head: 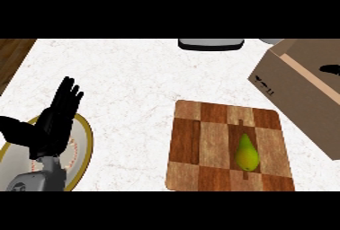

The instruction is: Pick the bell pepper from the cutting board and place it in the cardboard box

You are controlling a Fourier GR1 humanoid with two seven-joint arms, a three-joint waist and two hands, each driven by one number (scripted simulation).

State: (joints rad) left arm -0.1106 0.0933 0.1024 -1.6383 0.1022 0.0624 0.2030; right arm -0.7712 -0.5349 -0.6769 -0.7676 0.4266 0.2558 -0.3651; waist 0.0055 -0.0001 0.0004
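My left hand (56,117) rests open, fingers straight up, hiding part of a gold-rimmed plate (85,148). My right hand is almost out of sight. The green-yellow bell pepper (246,152) lies on the cutting board (199,148). Farther right, the cardboard box (299,94) is cut off.

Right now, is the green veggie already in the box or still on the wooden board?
Still on the board. The green pepper lies on the checkered cutting board, apart from the cardboard box at the right. No hand touches it.
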